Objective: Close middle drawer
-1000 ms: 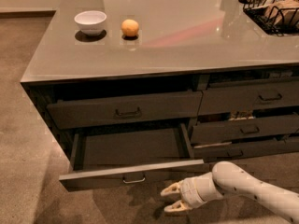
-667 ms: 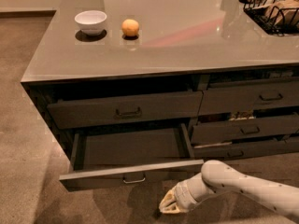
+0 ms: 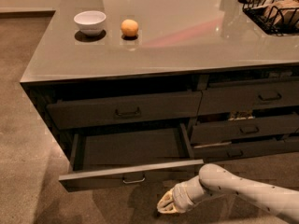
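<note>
Under the left half of the grey counter [image 3: 187, 36], the middle drawer [image 3: 133, 148] stood pulled well out, its flat front jutting past the other drawer fronts and overhanging the carpet [image 3: 28, 139]. We saw its dark floor and lighter side walls from above, and the small bar pull [image 3: 134, 178] at the middle of its front. Just below the right part of the front, the gripper [image 3: 167, 205] hung over the carpet at the tip of the pale arm [image 3: 247, 192], which reached in from the lower right; it was near the front yet apart from it. It stood shut, and we saw nothing in it. Open carpet lay left of the cabinet and ahead of the drawer. Above, the top drawer [image 3: 124, 108] sat further in. On the counter a white bowl [image 3: 90, 21] and a round orange fruit [image 3: 130, 27] sat side by side, apart, near the left edge; we could not see into the bowl. At the far right a black wire basket [image 3: 261, 26] held brownish things we could not name
</note>
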Available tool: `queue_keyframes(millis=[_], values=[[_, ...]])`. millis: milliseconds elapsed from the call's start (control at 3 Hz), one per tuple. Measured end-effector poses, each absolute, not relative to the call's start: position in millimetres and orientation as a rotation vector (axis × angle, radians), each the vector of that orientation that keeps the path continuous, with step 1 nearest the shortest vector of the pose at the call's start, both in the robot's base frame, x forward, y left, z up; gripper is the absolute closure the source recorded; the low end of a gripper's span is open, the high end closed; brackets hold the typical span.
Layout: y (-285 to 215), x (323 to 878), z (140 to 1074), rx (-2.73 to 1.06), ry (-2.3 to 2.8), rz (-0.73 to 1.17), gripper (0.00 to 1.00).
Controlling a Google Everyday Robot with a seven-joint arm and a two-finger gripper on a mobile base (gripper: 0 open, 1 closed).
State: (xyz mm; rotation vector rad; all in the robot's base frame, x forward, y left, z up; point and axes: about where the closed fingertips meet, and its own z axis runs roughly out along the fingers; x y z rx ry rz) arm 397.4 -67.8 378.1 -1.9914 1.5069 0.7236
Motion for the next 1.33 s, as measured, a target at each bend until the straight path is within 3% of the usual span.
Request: queue_keyframes(millis=[1333], values=[[-80, 508, 340, -1.661, 1.569, 0.605, 1.00]])
